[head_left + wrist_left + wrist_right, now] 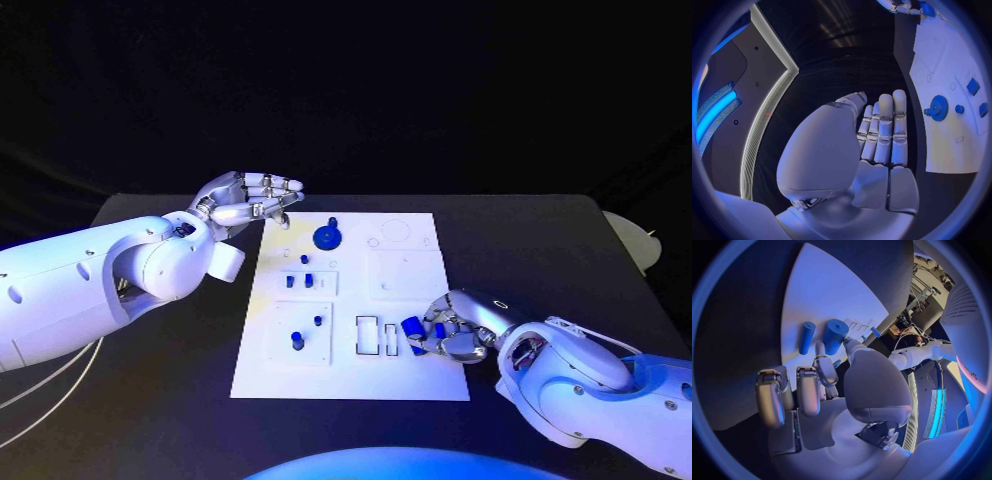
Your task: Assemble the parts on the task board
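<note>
The white task board (378, 272) lies in the middle of the black table. A blue gear (329, 237) (937, 107) stands near its far edge, and several small blue pegs (296, 281) stand in the left-hand blocks. My right hand (456, 330) hovers at the board's near right edge. Its thumb and a finger are closing on a short blue cylinder (834, 336) (414, 328), and a slim blue peg (806, 337) lies beside it on the board (823, 295). My left hand (253, 200) (879, 135) hovers off the board's far left corner, fingers straight and holding nothing.
Two narrow rectangular slots (378, 337) sit just left of my right hand. A round outline (397, 231) marks the board's far right corner. A pale round object (636, 236) lies at the table's far right edge. Cables (43, 385) hang at the left.
</note>
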You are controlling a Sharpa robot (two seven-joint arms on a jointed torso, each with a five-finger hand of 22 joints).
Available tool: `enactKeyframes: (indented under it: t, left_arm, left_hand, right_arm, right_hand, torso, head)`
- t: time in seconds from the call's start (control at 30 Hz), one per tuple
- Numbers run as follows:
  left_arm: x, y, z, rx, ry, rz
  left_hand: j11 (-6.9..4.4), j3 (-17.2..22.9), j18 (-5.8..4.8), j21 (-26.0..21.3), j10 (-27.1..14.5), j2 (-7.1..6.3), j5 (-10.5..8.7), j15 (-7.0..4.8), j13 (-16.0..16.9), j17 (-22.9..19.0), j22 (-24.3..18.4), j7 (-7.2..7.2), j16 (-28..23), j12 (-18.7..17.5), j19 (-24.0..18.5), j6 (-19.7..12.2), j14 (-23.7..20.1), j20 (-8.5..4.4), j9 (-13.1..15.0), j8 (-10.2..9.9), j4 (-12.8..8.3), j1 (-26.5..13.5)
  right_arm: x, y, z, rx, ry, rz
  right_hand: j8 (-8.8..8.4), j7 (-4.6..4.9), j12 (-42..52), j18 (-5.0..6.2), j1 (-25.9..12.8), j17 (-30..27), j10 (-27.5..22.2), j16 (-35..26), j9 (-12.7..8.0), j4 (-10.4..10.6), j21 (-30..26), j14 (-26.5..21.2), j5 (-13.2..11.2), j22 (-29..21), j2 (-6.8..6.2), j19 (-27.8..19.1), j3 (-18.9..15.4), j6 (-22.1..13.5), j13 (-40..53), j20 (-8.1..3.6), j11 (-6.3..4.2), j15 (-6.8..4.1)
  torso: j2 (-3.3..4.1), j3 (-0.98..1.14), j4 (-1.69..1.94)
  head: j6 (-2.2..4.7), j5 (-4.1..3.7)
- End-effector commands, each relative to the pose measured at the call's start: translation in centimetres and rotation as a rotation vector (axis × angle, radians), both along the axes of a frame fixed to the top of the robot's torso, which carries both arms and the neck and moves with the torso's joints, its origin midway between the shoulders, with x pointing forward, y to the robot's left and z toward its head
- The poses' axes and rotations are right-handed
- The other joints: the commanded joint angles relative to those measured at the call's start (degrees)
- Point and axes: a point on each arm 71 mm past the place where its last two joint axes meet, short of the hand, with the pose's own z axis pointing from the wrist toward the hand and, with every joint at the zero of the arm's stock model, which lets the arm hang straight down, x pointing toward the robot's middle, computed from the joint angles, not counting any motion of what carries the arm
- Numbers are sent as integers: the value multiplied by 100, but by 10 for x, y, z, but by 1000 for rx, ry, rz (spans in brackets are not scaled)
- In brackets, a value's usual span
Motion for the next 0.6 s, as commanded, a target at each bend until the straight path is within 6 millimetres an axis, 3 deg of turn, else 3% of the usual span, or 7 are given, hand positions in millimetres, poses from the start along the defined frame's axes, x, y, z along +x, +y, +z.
enactKeyframes:
  t: [0.03, 0.37, 0.6]
  left_arm:
    - [-1, -2, 1, -14, 1, -18]
    - [-2, -1, 1, -13, 3, -19]
    - [-2, -1, 1, -13, 4, -18]
  left_hand:
    - [1, 33, 38, -8, -40, -1, 27, 14, -9, -6, 7, -2, -27, 38, -14, -43, -42, 13, -9, -6, 5, -43]
    - [3, 36, 37, -10, -44, 0, 27, 16, -9, -8, 6, -1, -25, 42, -15, -45, -42, 15, -10, -4, 9, -58]
    - [4, 38, 37, -11, -46, 2, 27, 18, -10, -9, 5, 0, -23, 45, -16, -46, -43, 17, -10, -3, 12, -70]
  right_arm:
    - [0, 2, -4, -45, 2, 10]
    - [2, 7, -9, -69, 5, 16]
    - [2, 9, -7, -47, -16, 5]
  right_hand:
    - [24, -35, 20, -80, -76, 346, -19, 34, 17, 1, 24, 383, 8, 1509, 0, 609, -50, -3, 3, -30, -29, 3]
    - [49, -49, 30, -80, -4, 341, -19, 32, 46, -15, 24, 381, -33, 1509, 18, 609, -98, 8, 20, -37, -40, -6]
    - [97, -72, 144, -80, 219, 352, 54, 37, 90, -19, 24, 383, 141, 1509, 115, 609, -78, 51, 128, -53, -63, -25]
  torso:
    - [-6, -3, 0]
    - [-6, -3, 1]
    - [-6, -3, -2]
  head:
    - [-6, 1]
    - [-10, 0]
    - [-14, 4]
